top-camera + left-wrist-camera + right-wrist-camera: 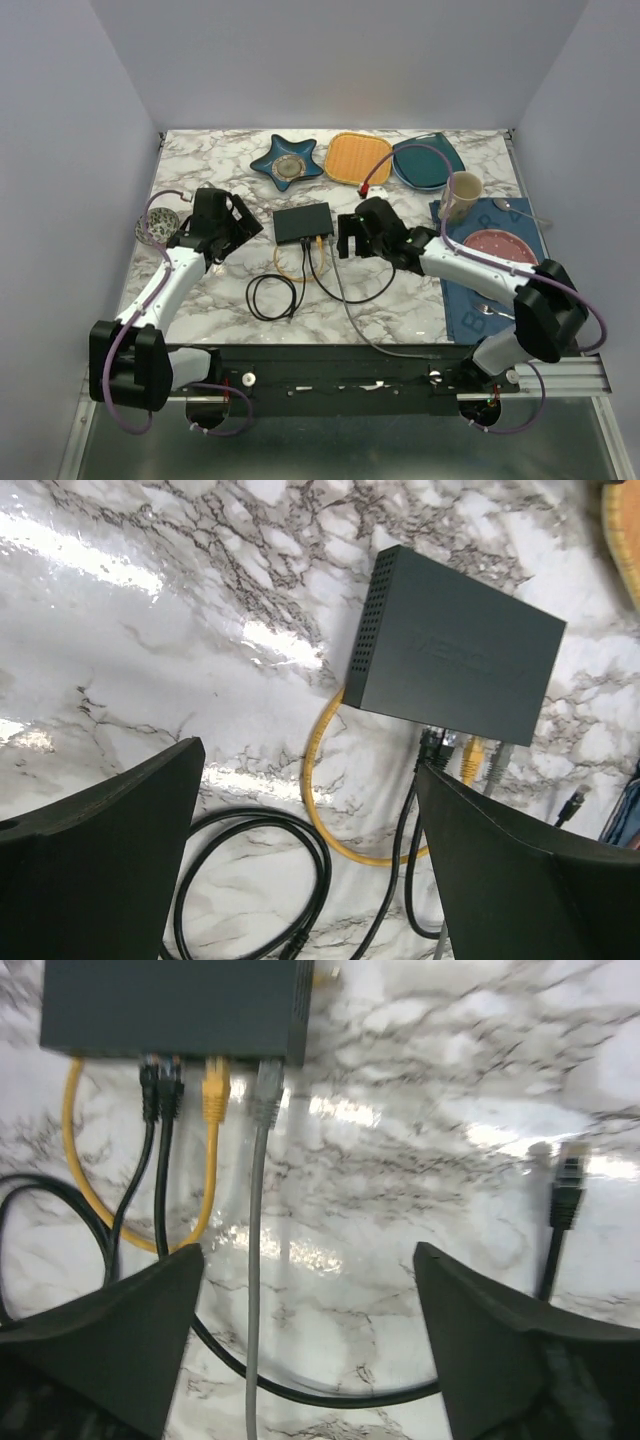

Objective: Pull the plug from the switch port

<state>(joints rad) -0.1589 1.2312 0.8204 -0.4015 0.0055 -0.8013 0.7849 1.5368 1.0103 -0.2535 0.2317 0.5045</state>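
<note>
The switch (303, 222) is a flat matte black box lying mid-table, its sockets on the near edge. Two black plugs (160, 1090), a yellow plug (215, 1095) and a grey plug (268, 1098) sit in its ports. The left wrist view shows the switch (455, 655) at upper right with the yellow plug (472, 760) below it. My left gripper (243, 228) is open and empty just left of the switch (308, 760). My right gripper (347, 240) is open and empty just right of it, over the grey cable (308, 1250). A loose black plug (567, 1195) lies unplugged to the right.
A coil of black cable (272, 297) lies near of the switch. A blue star dish (287, 163), orange plate (358, 157) and teal plate (428, 162) line the back. A cup (464, 193) and pink plate (500, 247) stand on the right, and a patterned dish (158, 222) at far left.
</note>
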